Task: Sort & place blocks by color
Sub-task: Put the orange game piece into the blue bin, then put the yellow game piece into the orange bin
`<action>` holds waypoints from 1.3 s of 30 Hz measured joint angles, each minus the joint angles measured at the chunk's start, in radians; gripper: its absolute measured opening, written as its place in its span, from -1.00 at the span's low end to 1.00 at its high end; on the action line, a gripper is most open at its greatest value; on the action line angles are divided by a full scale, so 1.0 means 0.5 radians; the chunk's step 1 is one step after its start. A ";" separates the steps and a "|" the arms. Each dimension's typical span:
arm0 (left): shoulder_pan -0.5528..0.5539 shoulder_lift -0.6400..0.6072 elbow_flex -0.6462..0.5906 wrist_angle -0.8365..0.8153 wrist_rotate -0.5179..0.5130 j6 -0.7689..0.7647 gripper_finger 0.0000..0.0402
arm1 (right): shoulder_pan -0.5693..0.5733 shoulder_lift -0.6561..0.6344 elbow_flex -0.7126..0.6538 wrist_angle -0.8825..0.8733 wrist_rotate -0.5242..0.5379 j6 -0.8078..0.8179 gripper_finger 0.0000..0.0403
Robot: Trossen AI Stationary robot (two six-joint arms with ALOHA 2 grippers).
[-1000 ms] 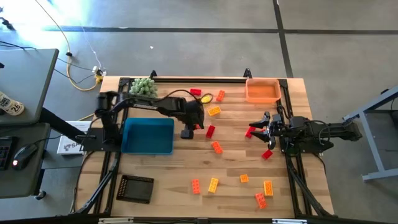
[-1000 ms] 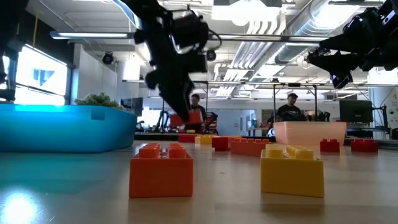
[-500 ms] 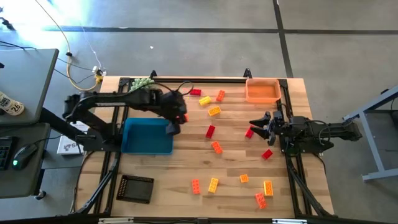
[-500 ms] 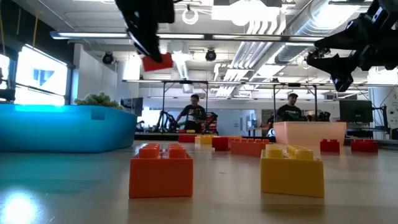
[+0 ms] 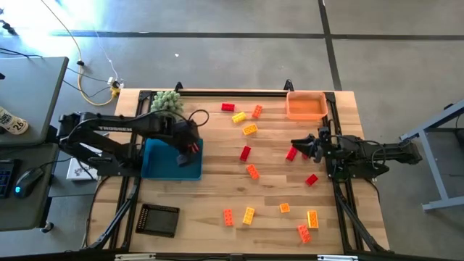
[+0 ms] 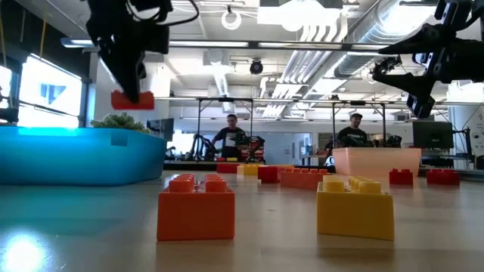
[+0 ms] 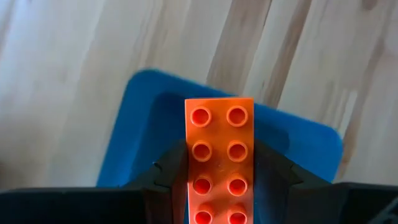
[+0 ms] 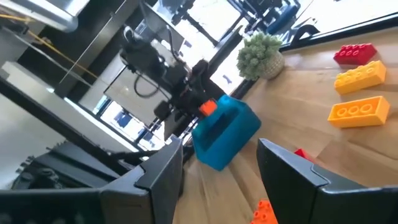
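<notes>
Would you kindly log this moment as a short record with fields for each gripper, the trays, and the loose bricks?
left gripper: shut on orange brick, held above blue tray
right gripper: open, empty, raised over the table near a red brick
orange tray: at the far right corner, no bricks visible inside
loose bricks: red, orange and yellow, scattered across the wooden table

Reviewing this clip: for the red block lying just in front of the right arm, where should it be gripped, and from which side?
Grip the red block across its two long sides, coming straight down from above. It lies flat on the table with bare wood around it, and the open right end effector hovers right beside it.
</notes>
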 joint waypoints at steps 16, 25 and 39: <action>0.016 0.002 -0.504 0.375 0.047 -0.206 -0.37 | 0.002 0.015 0.171 0.176 -0.048 0.336 -0.03; 0.074 0.003 -0.563 0.400 0.046 -0.199 -0.25 | 0.002 0.325 0.627 -0.012 -0.246 0.448 -0.03; 0.081 0.003 -0.563 0.408 -0.109 -0.193 -0.06 | 0.042 1.306 1.492 -1.217 -0.572 0.856 -0.03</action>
